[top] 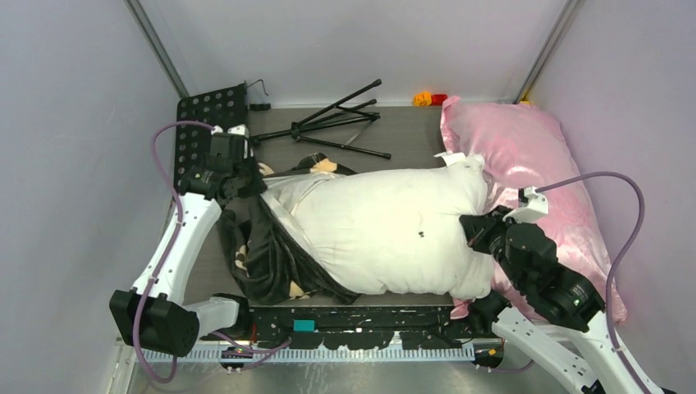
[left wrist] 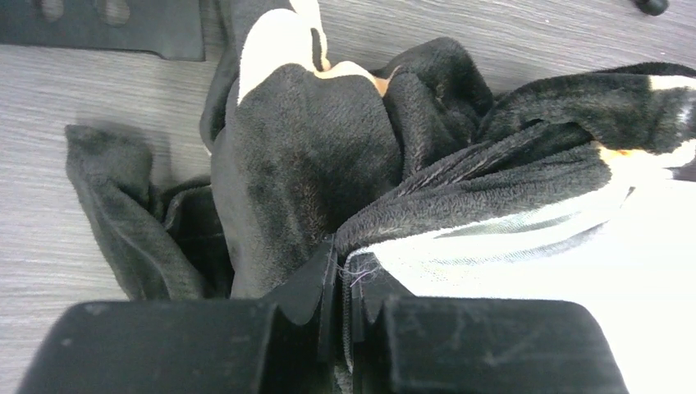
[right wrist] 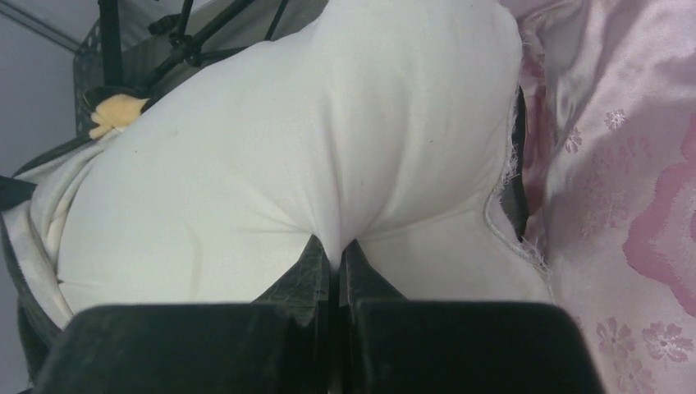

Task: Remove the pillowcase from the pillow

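Note:
The white pillow [top: 386,226] lies across the middle of the table, mostly bare. The black plush pillowcase [top: 263,254] with tan motifs is bunched over its left end only. My left gripper [top: 246,182] is shut on the pillowcase's edge at the far left corner; in the left wrist view [left wrist: 341,263] the jaws pinch the black hem and its white lining [left wrist: 492,246]. My right gripper [top: 469,226] is shut on the pillow's right end; in the right wrist view [right wrist: 335,254] a fold of white pillow fabric [right wrist: 271,156] is pinched between the jaws.
A shiny pink satin pillow [top: 533,164] lies along the right side, touching the white pillow. A folded black tripod stand [top: 336,123] lies at the back. A black perforated plate [top: 205,123] stands at the back left. Small orange and red toys [top: 428,98] sit at the back wall.

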Controlling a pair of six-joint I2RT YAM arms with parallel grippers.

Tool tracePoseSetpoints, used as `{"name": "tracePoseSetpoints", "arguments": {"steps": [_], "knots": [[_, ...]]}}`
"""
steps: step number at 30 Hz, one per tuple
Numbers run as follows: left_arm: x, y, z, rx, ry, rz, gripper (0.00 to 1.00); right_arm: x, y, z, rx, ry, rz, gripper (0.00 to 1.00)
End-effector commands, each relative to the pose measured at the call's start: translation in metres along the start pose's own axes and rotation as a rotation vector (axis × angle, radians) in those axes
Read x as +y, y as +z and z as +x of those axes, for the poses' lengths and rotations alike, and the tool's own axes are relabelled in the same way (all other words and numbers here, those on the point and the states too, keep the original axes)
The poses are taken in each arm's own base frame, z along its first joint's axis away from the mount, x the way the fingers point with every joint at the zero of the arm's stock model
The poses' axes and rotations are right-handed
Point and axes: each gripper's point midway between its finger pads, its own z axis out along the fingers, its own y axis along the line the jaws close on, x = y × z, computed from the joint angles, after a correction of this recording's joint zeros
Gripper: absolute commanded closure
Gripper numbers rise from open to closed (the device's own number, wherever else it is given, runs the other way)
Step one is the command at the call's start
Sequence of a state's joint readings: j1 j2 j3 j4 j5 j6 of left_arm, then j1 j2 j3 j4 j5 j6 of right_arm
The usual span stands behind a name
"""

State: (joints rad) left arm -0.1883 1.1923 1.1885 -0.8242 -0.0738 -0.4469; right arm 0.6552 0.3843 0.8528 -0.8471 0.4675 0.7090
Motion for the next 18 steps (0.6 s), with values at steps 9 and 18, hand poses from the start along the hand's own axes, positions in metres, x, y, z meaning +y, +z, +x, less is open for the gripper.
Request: {"name": "tracePoseSetpoints", "arguments": {"steps": [9,18], "knots": [[-0.063,-0.037,-0.004,0.068,0.048,0.369,0.37,0.053,0.000,-0.029,0.120,-0.224,-0.096,0.16],[-0.089,-0.051,0.031,0.137,0.284,0.243,0.01,0.106,0.044,0.021,0.501,-0.315,-0.151,0.12]]}}
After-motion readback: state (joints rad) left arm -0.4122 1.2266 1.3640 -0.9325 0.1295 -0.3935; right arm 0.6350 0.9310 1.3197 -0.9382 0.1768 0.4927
